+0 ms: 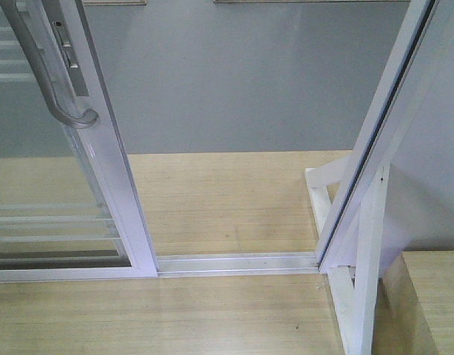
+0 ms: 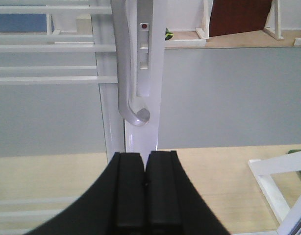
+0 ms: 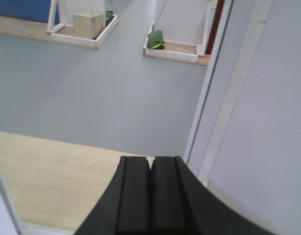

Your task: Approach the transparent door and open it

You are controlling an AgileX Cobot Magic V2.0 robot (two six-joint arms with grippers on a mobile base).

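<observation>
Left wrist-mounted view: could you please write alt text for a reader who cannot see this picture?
The left end effector, its black fingers shut together and holding nothing, points at the curved grey handle on the white frame of the glass door. It sits below the handle without touching it. Behind are a grey floor and a pale wood floor.

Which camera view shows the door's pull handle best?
The left wrist view: the pull handle sits centred and close, curved end clear. The front view shows the handle at the top-left corner, its upper part cropped. The right wrist view misses it.
</observation>
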